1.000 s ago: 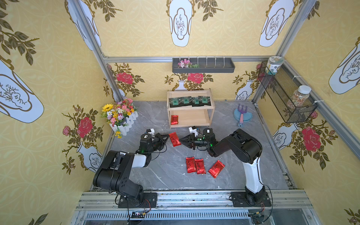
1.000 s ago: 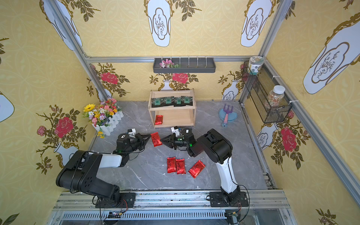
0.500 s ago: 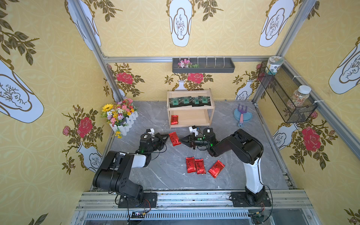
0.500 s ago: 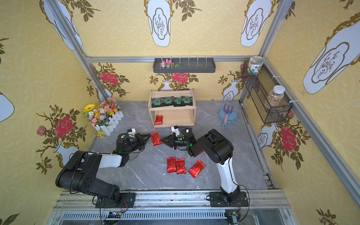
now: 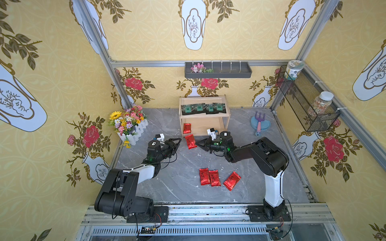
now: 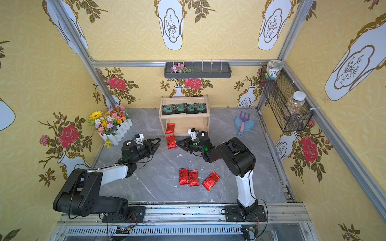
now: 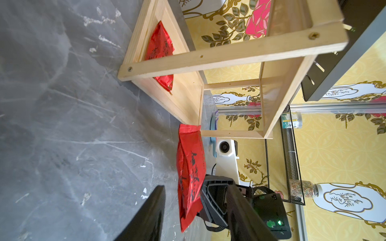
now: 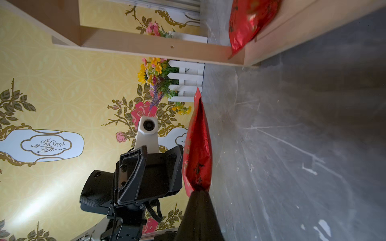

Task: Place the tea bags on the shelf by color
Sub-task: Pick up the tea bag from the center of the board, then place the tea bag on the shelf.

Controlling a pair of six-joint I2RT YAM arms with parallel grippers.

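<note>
**Red bag passed L to R, just short of shelf**

Nearest: 3 red bags (image 5: 214,177) loose on table (image 5: 158,183); two side by side, third just beside them and skewed; not yet dealt with.

Mid: handover just done. A sec ago L gripper (image 5: 178,144) pinched the held bag (image 5: 190,141) w/ R gripper (image 5: 198,144) open next to it; now L fingers stand apart w/ nothing in them, and R jaws are clamped on the bag's long side edge. So the bag is R's to carry; my guess is R takes it to the lower tier while L, freed, goes back for the loose ones.

Bag's look: oblong shiny red foil, dark writing, puffed in the middle, flat crimped ends. It is held roughly flat, far end pointing at the shelf, just in front of the lower rim; touching or not, can't tell. Gripped at one side only and foil is slick, so prob. prone to droop or swing.

Far: shelf (image 5: 204,116); lower tier has one red bag (image 5: 187,128) at the end nearer L arm; top tier has 4 black bags (image 5: 203,108) in an overlapping row. Black looks done; red 1 of 5 in.
</note>
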